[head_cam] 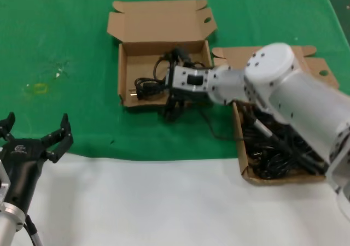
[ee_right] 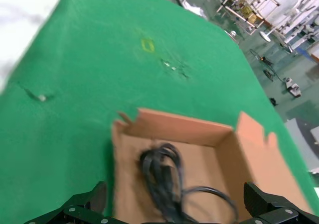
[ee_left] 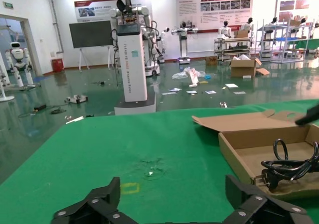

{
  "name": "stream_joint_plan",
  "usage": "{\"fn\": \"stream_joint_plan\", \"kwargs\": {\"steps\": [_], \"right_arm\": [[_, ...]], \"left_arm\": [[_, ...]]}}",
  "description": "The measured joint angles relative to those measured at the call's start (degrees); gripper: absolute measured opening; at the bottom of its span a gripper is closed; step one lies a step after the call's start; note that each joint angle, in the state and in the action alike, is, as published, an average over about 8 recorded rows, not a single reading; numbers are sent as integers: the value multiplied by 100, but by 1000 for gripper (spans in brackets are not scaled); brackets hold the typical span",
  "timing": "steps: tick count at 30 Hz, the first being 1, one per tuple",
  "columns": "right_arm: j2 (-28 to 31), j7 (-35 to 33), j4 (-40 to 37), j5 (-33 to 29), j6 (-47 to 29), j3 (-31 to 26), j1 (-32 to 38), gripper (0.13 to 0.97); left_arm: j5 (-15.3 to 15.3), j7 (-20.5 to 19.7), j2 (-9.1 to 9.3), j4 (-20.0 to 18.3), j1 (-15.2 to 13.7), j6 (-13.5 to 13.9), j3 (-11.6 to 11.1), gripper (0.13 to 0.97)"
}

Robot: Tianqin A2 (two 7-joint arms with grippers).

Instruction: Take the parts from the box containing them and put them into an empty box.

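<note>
The empty box [head_cam: 127,71] lies open at the middle back and holds black cords [head_cam: 146,87] on its floor. My right gripper [head_cam: 174,105] hangs over its front edge with the fingers spread wide. In the right wrist view the gripper [ee_right: 175,198] is open above the cords [ee_right: 160,174] in that box [ee_right: 224,159]. One cord [head_cam: 212,127] trails over the green cloth to the box containing the parts [head_cam: 240,147] at the right, which is heaped with black cords [head_cam: 279,153]. My left gripper [head_cam: 37,123] is open and empty at the front left.
A green cloth [head_cam: 65,49] covers the far part of the table and a white surface [head_cam: 142,202] the front. A small yellow mark [head_cam: 39,87] lies at the left. The left wrist view shows my left gripper [ee_left: 173,186], the empty box [ee_left: 244,167] and a cord [ee_left: 286,167].
</note>
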Motion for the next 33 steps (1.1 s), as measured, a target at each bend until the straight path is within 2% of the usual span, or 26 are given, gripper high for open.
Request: {"fn": "stream_joint_plan", "kwargs": {"steps": [3,4,12,16,24,33], "right_arm": [[64,140,308,-54,122,245,-289,965],[86,189,416,-74,165,332,-390,965],[269,588,1296,-230,515,1033,-1220,966],[360,787,1734,-308,689,1382,-1631,966],[545,1188,2625,-464,1040,2096,-2467,966],[751,1635,3615,-640,1432,2881,-3396,966]], "left_arm": [[0,0,0,0,0,0,0,679],[0,0,0,0,0,0,0,679],[-1,0,0,0,0,0,0,846],[-1,0,0,0,0,0,0,846],[0,4,0,0,0,0,0,942],[-1,1,0,0,0,0,0,966]]}}
